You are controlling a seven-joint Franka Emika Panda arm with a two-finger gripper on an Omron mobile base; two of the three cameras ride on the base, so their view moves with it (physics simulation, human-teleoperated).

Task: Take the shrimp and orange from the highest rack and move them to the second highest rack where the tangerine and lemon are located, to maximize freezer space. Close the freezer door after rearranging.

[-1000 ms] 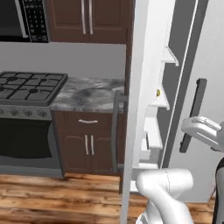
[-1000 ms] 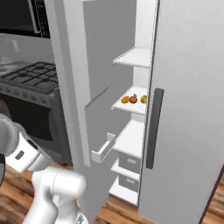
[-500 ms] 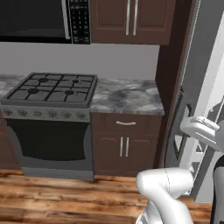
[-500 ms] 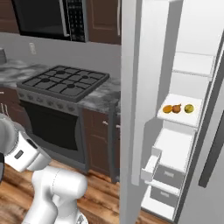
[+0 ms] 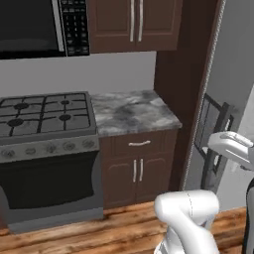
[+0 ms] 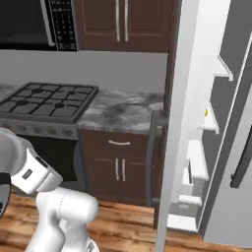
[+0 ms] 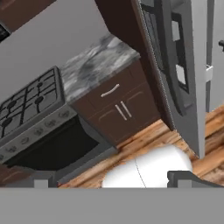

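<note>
Stove (image 5: 44,116) left; marble counter (image 5: 130,111) right of it, cabinet (image 5: 136,166) beneath; open freezer (image 6: 206,128) far right; microwave (image 5: 39,25) above stove.

White arm (image 5: 191,218) raised, elbow bent, fingers (image 7: 183,177) spread wide, holding nothing

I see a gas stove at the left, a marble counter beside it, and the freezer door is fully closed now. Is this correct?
Not quite. The stove and marble counter are as you say, but the freezer door stands open: the right base view shows the inner shelves behind it.
</note>
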